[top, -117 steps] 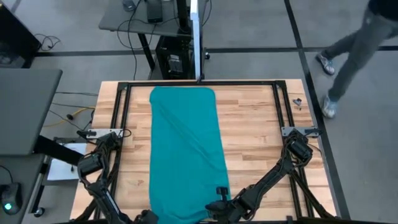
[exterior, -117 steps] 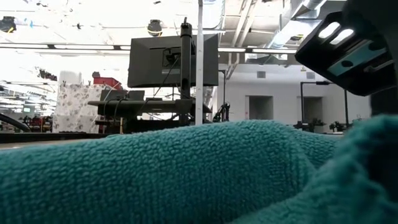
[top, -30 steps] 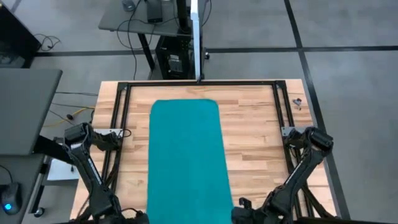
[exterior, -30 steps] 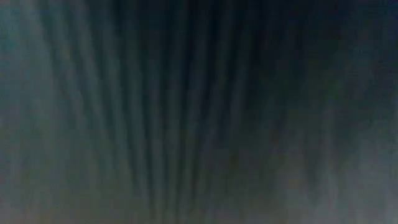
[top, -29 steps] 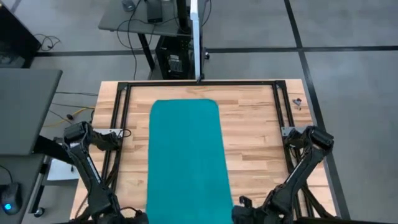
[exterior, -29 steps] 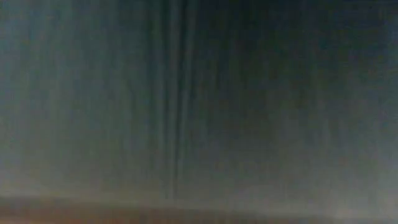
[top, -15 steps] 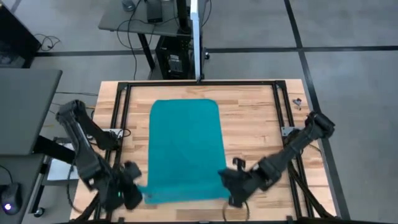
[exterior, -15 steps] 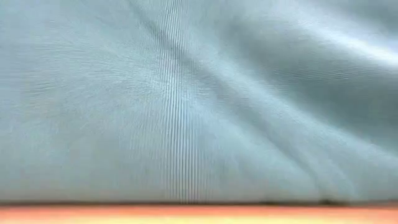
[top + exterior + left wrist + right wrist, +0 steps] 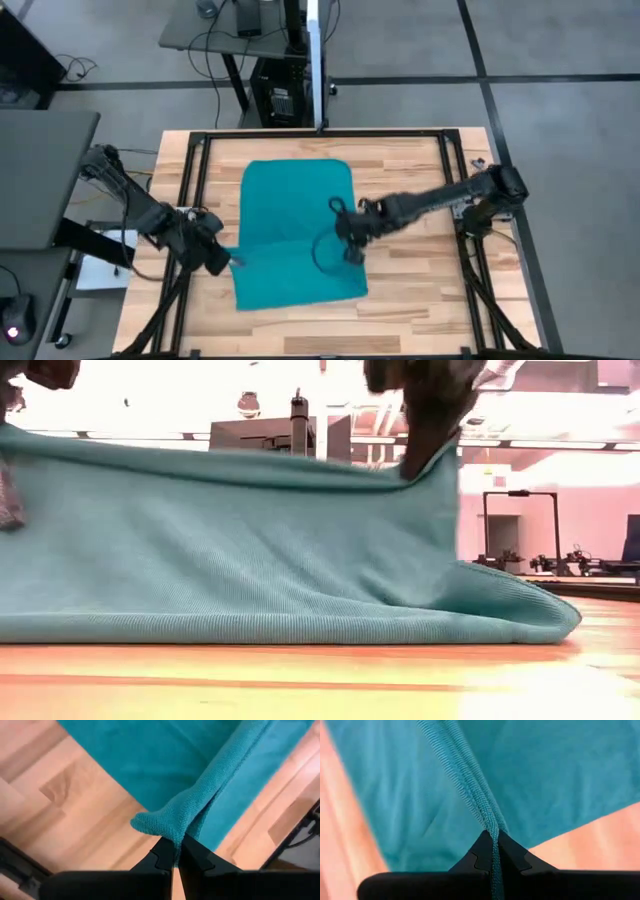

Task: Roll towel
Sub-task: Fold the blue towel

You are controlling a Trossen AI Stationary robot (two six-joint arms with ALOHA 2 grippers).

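Towel [image 9: 296, 225] on wooden table [image 9: 430, 169], lifted edge pinched in both clamped jaws.

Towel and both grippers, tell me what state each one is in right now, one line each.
towel: lying on the table, near end lifted and carried back over the rest.
left gripper: shut on the towel, pinching a corner.
right gripper: shut on the towel, pinching its edge.
table: wooden top, the towel lying on it.

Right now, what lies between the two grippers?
In the high view, only the lifted edge of the plain teal fabric towel spans from the left gripper to the right gripper.
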